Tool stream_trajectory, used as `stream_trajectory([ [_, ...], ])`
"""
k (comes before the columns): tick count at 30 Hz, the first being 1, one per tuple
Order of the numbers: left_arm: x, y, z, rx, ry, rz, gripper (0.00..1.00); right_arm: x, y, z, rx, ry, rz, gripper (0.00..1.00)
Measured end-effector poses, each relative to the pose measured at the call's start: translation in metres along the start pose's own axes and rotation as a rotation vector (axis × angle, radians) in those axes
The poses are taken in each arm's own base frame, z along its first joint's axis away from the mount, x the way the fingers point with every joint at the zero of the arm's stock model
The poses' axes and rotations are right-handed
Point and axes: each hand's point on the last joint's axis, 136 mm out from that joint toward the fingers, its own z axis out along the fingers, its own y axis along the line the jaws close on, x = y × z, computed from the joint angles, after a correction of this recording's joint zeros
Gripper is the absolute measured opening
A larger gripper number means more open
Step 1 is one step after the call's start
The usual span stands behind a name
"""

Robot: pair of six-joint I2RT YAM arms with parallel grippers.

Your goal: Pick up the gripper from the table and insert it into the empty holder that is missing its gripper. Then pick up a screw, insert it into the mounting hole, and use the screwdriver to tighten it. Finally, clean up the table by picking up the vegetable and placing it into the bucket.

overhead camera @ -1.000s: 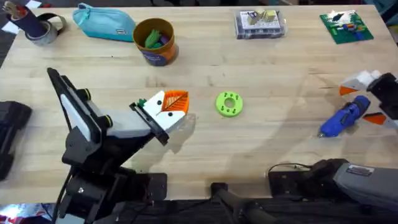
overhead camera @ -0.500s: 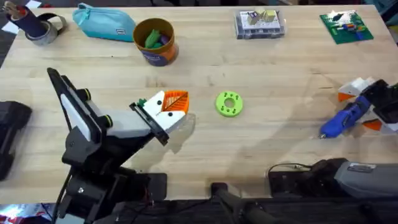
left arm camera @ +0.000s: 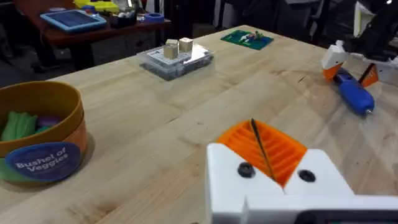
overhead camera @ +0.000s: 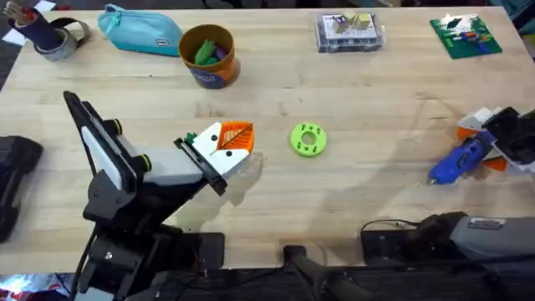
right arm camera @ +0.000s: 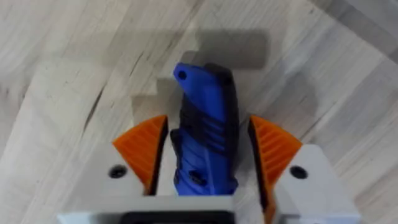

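Observation:
The blue screwdriver (overhead camera: 456, 161) lies at the table's (overhead camera: 368, 100) right side. My right gripper (overhead camera: 489, 149) is open and straddles its handle (right arm camera: 205, 143), with the orange pads (right arm camera: 144, 152) close on either side. At the left is my black-and-white left arm. At its tip are my gripper's white fingers with orange pads. My left gripper (left arm camera: 261, 149) is shut, pads pressed together with nothing between them. The bucket (overhead camera: 209, 71) (left arm camera: 43, 158) holds a green vegetable (overhead camera: 203, 52). No screw can be made out.
A green round disc (overhead camera: 308, 140) lies mid-table. A teal pouch (overhead camera: 138, 29), a tape roll (overhead camera: 58, 38), a clear parts box (overhead camera: 349, 33) and a green board (overhead camera: 464, 38) line the far edge. A dark object (overhead camera: 17, 180) sits at the left edge.
My right gripper has shifted slightly toward the near edge over the screwdriver, and its orange pads look closer together. The screwdriver and the left side have not moved.

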Motion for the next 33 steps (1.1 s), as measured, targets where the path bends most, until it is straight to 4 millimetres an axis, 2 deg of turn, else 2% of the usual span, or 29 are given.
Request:
stream_trajectory([
  [3,0.000,0.000,0.000,0.000,0.000,0.000,0.012,-0.001,0.000,0.000,0.003,-0.003,0.003,0.674],
  [7,0.000,0.000,0.000,0.000,0.000,0.000,0.012,-0.001,-0.001,0.000,0.003,-0.005,0.004,0.582],
  [13,0.000,0.000,0.000,0.000,0.000,0.000,0.012,-0.001,-0.002,0.001,0.009,-0.008,0.003,0.257],
  [16,0.000,0.000,0.000,0.000,0.000,0.000,0.012,-0.002,-0.002,0.001,0.012,-0.011,0.003,0.159],
  [28,0.000,0.000,0.000,0.000,0.000,0.000,0.012,0.000,-0.003,-0.001,0.011,-0.012,0.006,0.149],
  [33,0.000,0.000,0.000,0.000,0.000,0.000,0.012,-0.007,0.000,-0.024,-0.015,-0.085,0.002,0.143],
])
